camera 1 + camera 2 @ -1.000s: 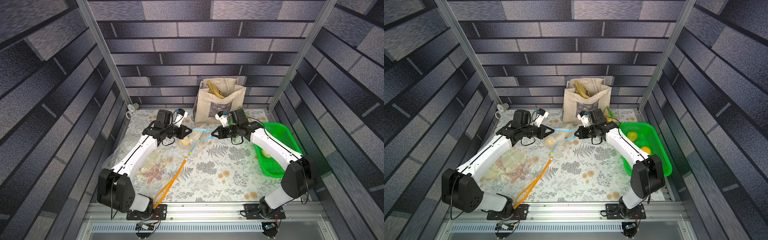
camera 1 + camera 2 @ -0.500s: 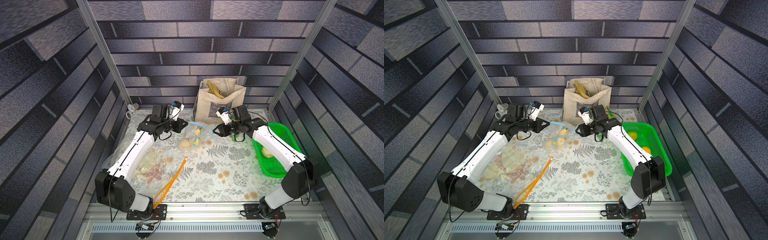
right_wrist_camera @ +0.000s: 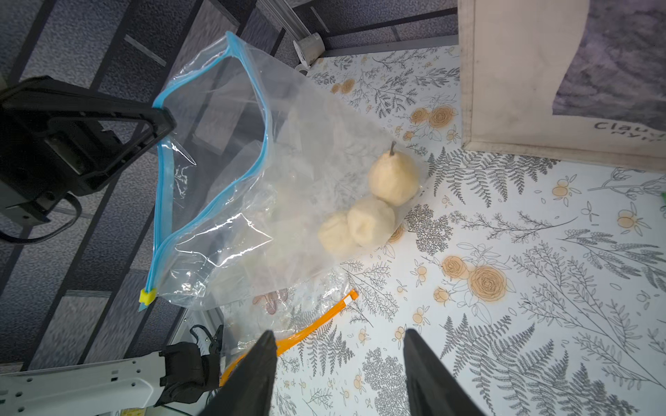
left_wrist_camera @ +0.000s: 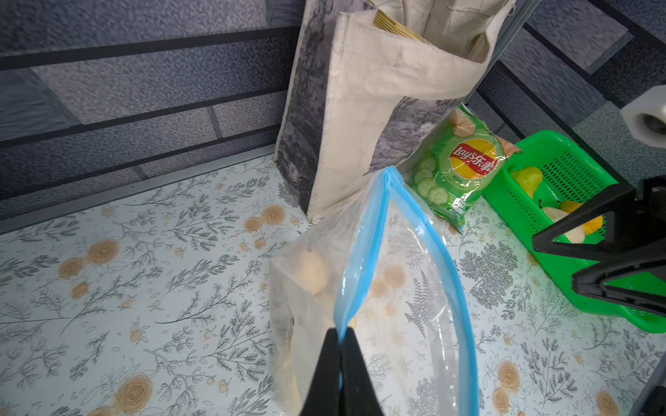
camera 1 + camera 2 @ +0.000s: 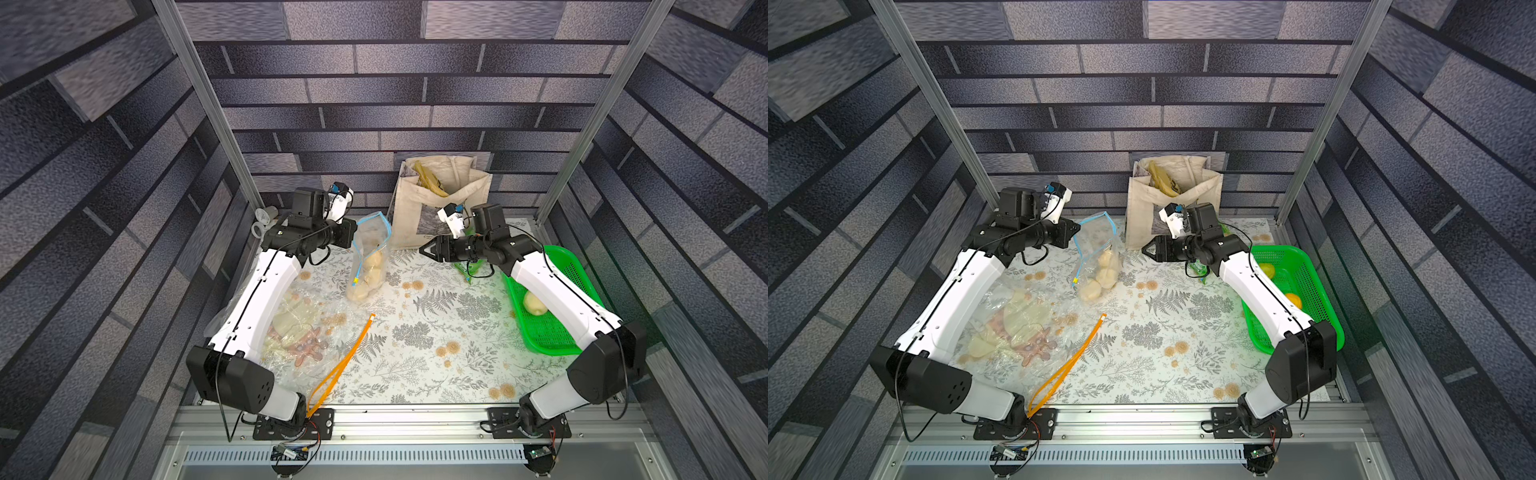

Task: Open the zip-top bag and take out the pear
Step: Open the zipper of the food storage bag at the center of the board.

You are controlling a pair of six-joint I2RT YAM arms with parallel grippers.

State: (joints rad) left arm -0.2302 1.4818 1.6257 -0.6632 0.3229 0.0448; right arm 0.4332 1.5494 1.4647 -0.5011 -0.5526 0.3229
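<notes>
Plainly, the opening step looks done and the reach-in comes next. The left gripper (image 4: 340, 333) is clamped on the blue zip strip of the clear plastic zip-top bag (image 5: 370, 253). It holds the mouth up while the bag's bottom rests on the floral table cover (image 5: 436, 332). Three pale yellow pears (image 3: 393, 178) lie in the bag's low end. The right gripper (image 3: 338, 333) is empty, its jaws standing apart, near the bag but clear of it. Its next move, I judge, is in through the gaping mouth to close on one pear without snagging film. The right wrist view shows the parted blue loop and the small yellow slider (image 3: 147, 296). The left wrist view shows the pinch itself, plus a green crisp packet (image 4: 457, 169) mostly hidden behind the right arm in both top views.
</notes>
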